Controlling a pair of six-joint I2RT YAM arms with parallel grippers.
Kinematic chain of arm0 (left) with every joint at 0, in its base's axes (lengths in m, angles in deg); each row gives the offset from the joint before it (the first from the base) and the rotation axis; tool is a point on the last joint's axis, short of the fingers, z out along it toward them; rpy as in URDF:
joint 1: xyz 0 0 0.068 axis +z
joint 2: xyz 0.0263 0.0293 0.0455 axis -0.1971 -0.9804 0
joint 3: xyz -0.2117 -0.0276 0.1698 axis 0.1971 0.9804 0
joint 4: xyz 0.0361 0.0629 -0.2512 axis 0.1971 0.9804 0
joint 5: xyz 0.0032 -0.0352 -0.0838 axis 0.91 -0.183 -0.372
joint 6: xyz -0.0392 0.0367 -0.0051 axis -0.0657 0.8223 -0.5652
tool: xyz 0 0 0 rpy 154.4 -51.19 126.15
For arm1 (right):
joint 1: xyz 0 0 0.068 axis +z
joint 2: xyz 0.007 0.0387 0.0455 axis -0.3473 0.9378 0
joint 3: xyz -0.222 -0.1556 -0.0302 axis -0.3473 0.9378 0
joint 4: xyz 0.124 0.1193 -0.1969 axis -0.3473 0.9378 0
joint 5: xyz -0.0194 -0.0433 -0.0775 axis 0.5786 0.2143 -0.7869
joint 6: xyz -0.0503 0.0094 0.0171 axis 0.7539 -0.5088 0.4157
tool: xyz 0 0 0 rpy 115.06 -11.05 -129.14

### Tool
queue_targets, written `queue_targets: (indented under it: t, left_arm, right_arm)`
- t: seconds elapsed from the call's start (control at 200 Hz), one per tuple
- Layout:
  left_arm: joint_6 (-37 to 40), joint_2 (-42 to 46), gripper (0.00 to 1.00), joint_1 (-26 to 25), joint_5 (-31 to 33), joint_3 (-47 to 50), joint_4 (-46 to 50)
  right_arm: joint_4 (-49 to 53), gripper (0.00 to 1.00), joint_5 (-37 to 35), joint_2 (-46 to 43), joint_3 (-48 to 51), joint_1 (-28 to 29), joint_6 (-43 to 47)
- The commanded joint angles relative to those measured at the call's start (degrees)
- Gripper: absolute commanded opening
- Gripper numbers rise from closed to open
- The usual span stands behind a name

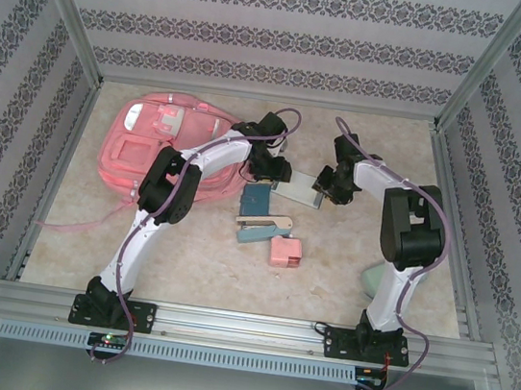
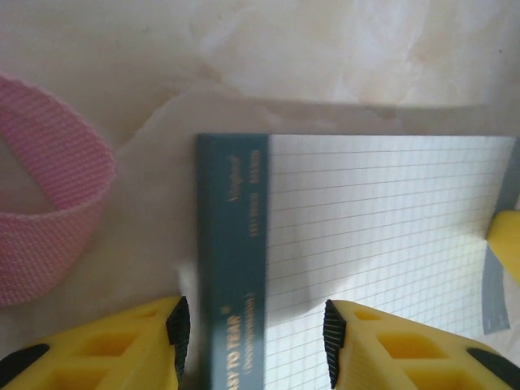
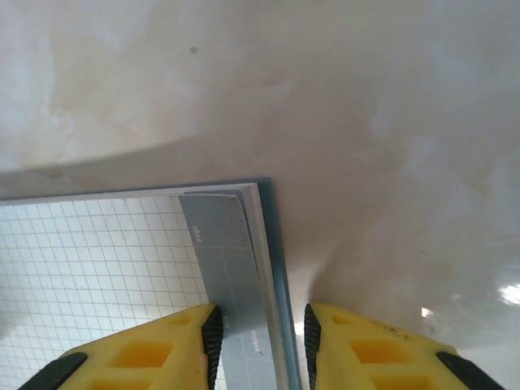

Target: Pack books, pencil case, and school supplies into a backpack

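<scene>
**Item:** book (image 1: 296,186), a gridded pad with a teal binding strip, face up at centre frame on the table (image 1: 344,294). It sits just right of the backpack (image 1: 146,145) and is not yet packed.

**Hold:** bracketed from both ends, probably to square or lift it.
- Left gripper (image 1: 271,169): over the bound edge, jaws half-spread, one finger outside the pad.
- Right gripper (image 1: 326,187): over the opposite edge, narrower gap, likewise astride.
- No clamp evident on either.

**Pose:** both arms reach forward, elbows raised, wrists turned inward and down.

Between the fingers of the left claw (image 2: 255,327) the notepad (image 2: 382,244) carries sideways print that reads "TO TEAR", and the pink strap (image 2: 49,211) to its left is cut off.
</scene>
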Motion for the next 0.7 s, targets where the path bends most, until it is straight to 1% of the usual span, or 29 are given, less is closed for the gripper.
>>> queue_targets:
  t: [0.0, 0.1, 0.15, 0.2, 0.315, 0.38, 0.45, 0.545, 0.694]
  left_arm:
    - [-1.7, -0.4, 0.49, 0.5, -3.9, 1.2, 0.7]
    - [-3.4, -0.6, 0.48, 0.6, -8.3, 1.4, -1.1]
    - [-5.2, -0.4, 0.46, 0.7, -11.9, 2.0, -3.7]
    - [-8.6, 0.5, 0.45, 1.1, -17.1, 4.5, -8.7]
    - [-21.7, 4.6, 0.43, 2.7, -26.2, 14.0, -30.2]
    - [-28.7, 6.4, 0.42, 3.8, -28.5, 18.1, -41.8]
    - [-33.8, 7.5, 0.41, 4.7, -29.8, 20.5, -49.8]
    - [-34.8, 7.9, 0.40, 5.0, -30.4, 20.5, -51.8]
    - [-33.2, 7.3, 0.40, 5.0, -30.4, 20.4, -50.2]
  right_arm:
    - [-1.5, 0.35, 5.3, 3.9, -1.0, 2.3, -1.1]
    - [-2.5, 0.35, 7.2, 4.9, -2.8, 3.5, -2.3]
    - [-3.0, 0.35, 8.0, 5.5, -3.4, 3.7, -3.1]
    - [-3.1, 0.35, 8.3, 5.6, -3.8, 3.7, -3.3]
    - [-2.5, 0.35, 7.8, 5.1, -3.9, 3.6, -3.0]
    - [-2.5, 0.35, 7.6, 4.5, -3.3, 3.2, -2.9]
    - [-2.8, 0.35, 7.6, 4.0, -2.6, 2.9, -2.8]
    - [-3.2, 0.35, 7.5, 3.5, -1.8, 2.4, -2.9]
    - [-3.2, 0.35, 7.3, 3.1, -1.5, 2.3, -3.0]
